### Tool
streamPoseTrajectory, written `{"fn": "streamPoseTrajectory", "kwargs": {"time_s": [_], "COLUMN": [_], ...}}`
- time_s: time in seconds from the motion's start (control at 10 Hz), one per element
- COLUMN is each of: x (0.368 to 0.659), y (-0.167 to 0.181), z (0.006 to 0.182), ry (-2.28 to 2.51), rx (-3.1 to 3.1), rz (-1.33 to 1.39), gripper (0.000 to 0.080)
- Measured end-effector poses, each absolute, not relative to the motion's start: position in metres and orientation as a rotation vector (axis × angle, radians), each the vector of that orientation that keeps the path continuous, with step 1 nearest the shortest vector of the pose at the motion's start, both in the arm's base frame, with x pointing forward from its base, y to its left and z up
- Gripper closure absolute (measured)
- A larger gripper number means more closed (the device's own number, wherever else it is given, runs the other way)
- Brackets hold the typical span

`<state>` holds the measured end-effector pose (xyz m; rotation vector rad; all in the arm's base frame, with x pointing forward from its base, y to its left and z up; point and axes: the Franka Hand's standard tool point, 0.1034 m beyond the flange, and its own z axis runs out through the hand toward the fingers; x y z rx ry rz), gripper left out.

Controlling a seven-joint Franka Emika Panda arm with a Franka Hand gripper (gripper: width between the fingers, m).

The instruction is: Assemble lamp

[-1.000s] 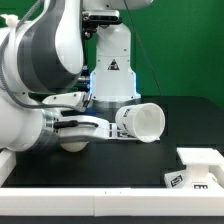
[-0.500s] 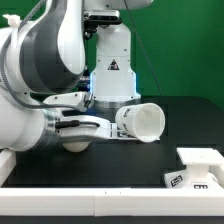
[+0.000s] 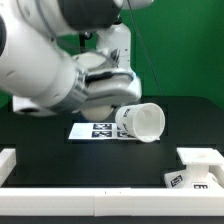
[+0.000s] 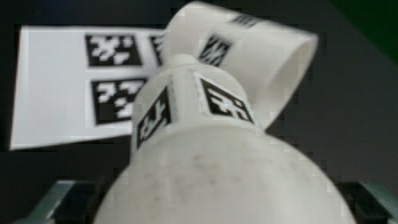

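In the wrist view my gripper (image 4: 214, 206) is shut on the round white bulb (image 4: 210, 170). The bulb fills the space between the dark fingers (image 4: 59, 202). Its tagged neck (image 4: 189, 100) points toward the shade (image 4: 246, 45), which lies on its side just beyond. In the exterior view the shade (image 3: 140, 121) lies on the black table with its wide mouth toward the exterior view's right. The blocky base (image 3: 198, 167) sits at the front right. My gripper and the bulb show in that view.
The marker board (image 3: 92, 130) lies flat partly under the shade; it also shows in the wrist view (image 4: 71, 85). The robot arm (image 3: 60, 60) fills the exterior view's upper left. A white rail (image 3: 60, 193) runs along the table's front edge.
The arm has swung up and across the exterior view. The bulb seen under it near the marker board is still in sight there. The shade and base have not moved.
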<state>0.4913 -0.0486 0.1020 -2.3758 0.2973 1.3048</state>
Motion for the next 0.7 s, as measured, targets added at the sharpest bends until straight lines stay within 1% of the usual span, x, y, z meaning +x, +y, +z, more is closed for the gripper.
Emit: {"fn": "streamPoseTrajectory", "kwargs": {"time_s": [0.1, 0.4, 0.5, 0.7], "x": [0.506, 0.511, 0.519, 0.552], "y": [-0.047, -0.05, -0.044, -0.012], "z": [0.101, 0.101, 0.105, 0.136], "ry": [0.312, 0.358, 0.395, 0.423], "rx": [-2.445, -2.597, -2.626, -2.694], "rz": [1.202, 0.94, 0.861, 0.562], "gripper": [0.0226, 0.0226, 0.0226, 0.0225]}}
